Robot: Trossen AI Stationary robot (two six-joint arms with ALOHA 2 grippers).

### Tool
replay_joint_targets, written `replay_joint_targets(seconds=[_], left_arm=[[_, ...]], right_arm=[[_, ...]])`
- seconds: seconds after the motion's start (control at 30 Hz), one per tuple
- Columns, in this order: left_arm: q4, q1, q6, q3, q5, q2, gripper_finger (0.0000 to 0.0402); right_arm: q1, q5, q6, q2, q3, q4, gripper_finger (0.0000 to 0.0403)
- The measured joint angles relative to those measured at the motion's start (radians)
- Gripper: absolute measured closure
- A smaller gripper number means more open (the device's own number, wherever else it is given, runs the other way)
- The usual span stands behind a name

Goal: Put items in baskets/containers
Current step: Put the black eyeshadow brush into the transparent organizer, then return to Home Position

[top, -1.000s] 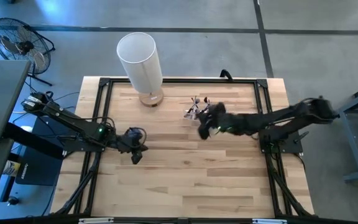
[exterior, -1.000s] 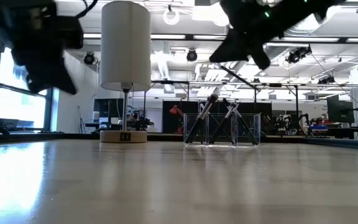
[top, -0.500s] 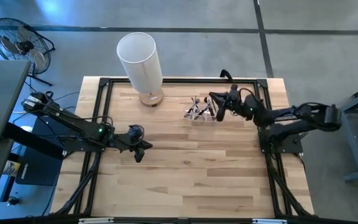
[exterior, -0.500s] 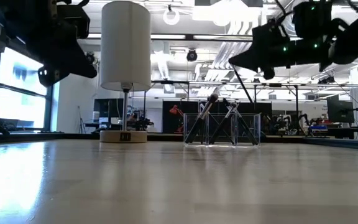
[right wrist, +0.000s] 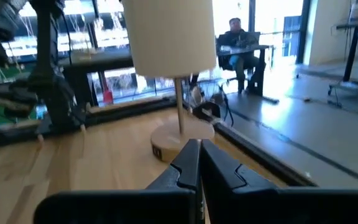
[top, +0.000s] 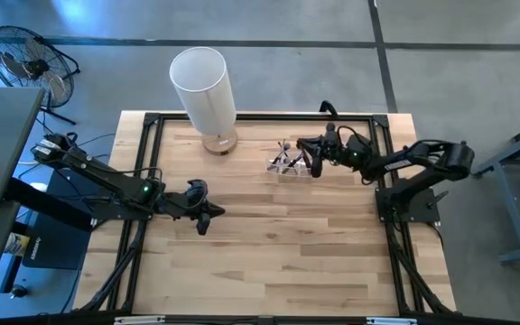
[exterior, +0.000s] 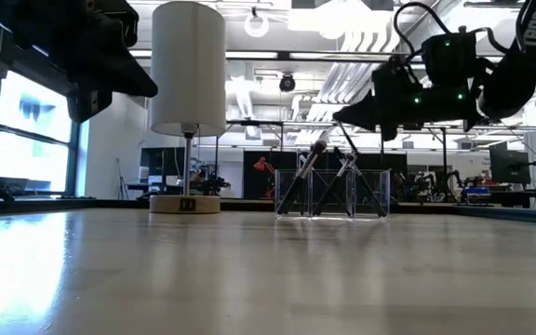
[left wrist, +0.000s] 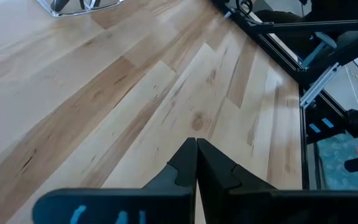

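Observation:
A small clear holder (top: 289, 166) (exterior: 333, 194) stands at the table's far side, right of the middle. Several dark thin brushes (exterior: 307, 172) (top: 283, 155) stand in it, leaning against its walls. My right gripper (top: 306, 157) (exterior: 340, 115) (right wrist: 199, 149) hovers just right of the holder and above it. It is shut on nothing and points level toward the table's left. My left gripper (top: 209, 220) (left wrist: 196, 149) hangs shut and empty over bare wood at the table's left middle, slanting down. A corner of the holder (left wrist: 73, 5) shows far ahead of it.
A tall white cylinder lamp on a wooden base (top: 204, 86) (exterior: 187, 67) (right wrist: 169, 37) stands at the far left of the holder. Black frame rails (top: 260, 117) run round the table. A person (right wrist: 234, 37) sits in the room beyond. Bare wood (top: 278, 244) fills the middle and near side.
My right gripper has swung from the table's middle toward the far edge, sunk, and turned level, so that it now points left beside the holder. It has stayed shut. My left gripper has tipped up a little, risen and shifted slightly sideways.

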Motion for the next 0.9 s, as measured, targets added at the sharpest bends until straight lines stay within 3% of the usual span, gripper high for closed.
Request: replay_joint_targets(seconds=[0.17,0.57,0.73,0.9], left_arm=[[-0.002,0.0,0.0,0.0,0.0,0.0,0.0401],[-0.008,0.0,0.003,0.0,0.036,0.0,0.0401],[-0.008,0.0,0.003,0.0,0.036,0.0,0.04],[-0.027,0.0,0.002,0.001,0.033,0.0,0.04]], right_arm=[[0.001,-0.001,-0.023,-0.008,0.0,-0.043,0.038],[0.001,-0.001,-0.025,-0.014,0.0,-0.077,0.0288],[0.003,-0.003,-0.018,-0.065,0.004,-0.068,0.028],[0.003,-0.086,0.032,-0.23,0.004,-0.216,0.0291]])
